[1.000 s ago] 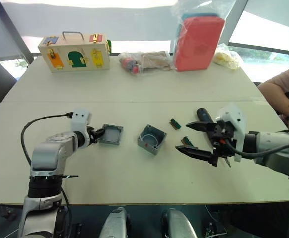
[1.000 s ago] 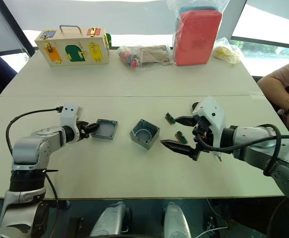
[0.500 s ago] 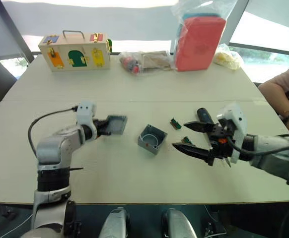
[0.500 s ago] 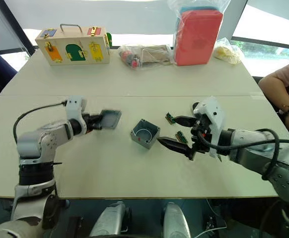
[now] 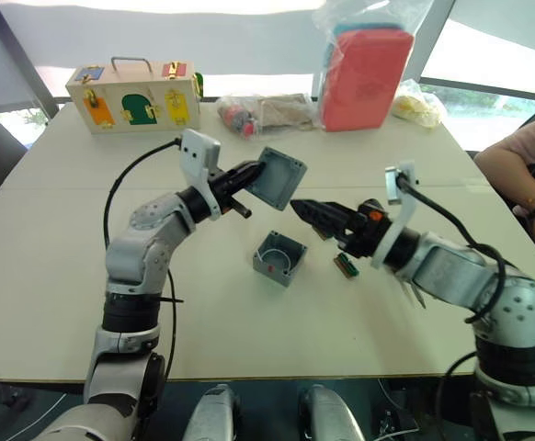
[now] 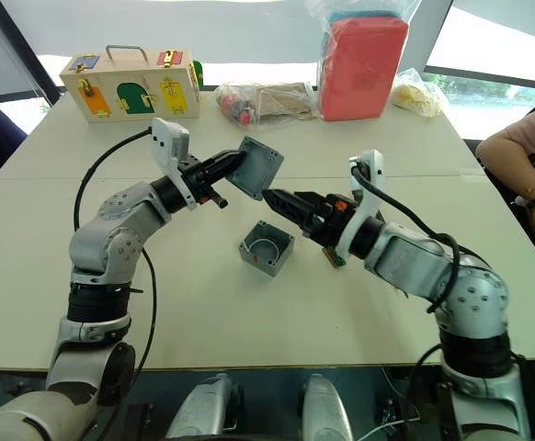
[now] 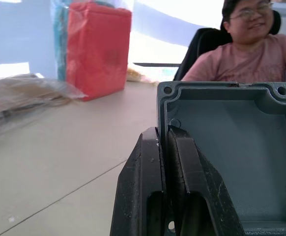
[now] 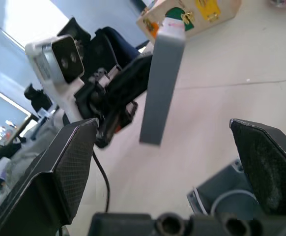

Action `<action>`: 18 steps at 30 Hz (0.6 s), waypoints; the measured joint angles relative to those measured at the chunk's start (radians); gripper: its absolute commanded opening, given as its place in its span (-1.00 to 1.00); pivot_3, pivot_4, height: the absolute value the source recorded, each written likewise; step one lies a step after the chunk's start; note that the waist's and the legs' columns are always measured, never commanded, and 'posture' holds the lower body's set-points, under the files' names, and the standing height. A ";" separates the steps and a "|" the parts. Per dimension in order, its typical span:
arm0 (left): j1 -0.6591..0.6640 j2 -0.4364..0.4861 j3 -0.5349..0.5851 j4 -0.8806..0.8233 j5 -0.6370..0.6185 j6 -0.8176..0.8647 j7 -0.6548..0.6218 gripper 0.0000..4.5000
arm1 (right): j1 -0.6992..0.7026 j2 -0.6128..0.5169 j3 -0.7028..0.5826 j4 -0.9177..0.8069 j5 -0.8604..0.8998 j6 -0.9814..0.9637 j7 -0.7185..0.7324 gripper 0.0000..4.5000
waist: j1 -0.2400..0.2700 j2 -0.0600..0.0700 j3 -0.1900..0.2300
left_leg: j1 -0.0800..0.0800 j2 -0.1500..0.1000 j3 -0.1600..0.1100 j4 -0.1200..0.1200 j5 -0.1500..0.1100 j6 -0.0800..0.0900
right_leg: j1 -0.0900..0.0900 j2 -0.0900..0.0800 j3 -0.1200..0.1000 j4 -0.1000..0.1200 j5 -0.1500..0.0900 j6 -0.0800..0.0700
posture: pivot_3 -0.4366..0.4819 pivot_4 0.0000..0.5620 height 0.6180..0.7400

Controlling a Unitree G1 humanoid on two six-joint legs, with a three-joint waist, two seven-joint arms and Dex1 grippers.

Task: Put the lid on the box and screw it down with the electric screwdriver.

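The box [image 5: 280,258] stands open on the table [image 5: 249,340], and I tell where the other things are from it. It looks like stiff moulded plastic, light enough to slide if pushed from one side, so a steadying touch on its outer walls seems wise; the wires inside look delicate and are better not touched. Just to the right of the box lies a small green connector [image 5: 346,265]. Above the box and a little to the right, the right gripper [image 5: 327,216] hangs in the air, its fingers spread apart and holding nothing, with the tips pointing toward the lid. Above the box and a little to the left, the left gripper [image 5: 240,180] is clamped on one edge of the lid [image 5: 278,177], which is lifted off the table and tilted. The lid is shallow, rigid and smooth, probably very light; a pinch on the rim near a corner, as in the left wrist view [image 7: 180,162], can hold it, but it may twist in such a narrow grip. I cannot make out the screwdriver. Far behind the box, at the back of the table, stand a wooden latch box [image 5: 137,95], some plastic bags [image 5: 267,112] and a red pack [image 5: 369,78]. A person [image 5: 525,170] sits far right of the box.
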 measured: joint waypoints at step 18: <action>0.025 0.012 -0.016 -0.004 -0.001 -0.035 -0.008 -1.00 | -0.011 0.059 0.045 0.008 -0.043 -0.032 -0.024 -0.51 | -0.001 0.000 0.000 | 0.000 0.000 0.000 0.000 0.000 0.000 | 0.000 0.000 0.000 0.000 0.000 0.000 | -0.05 -0.47 0.83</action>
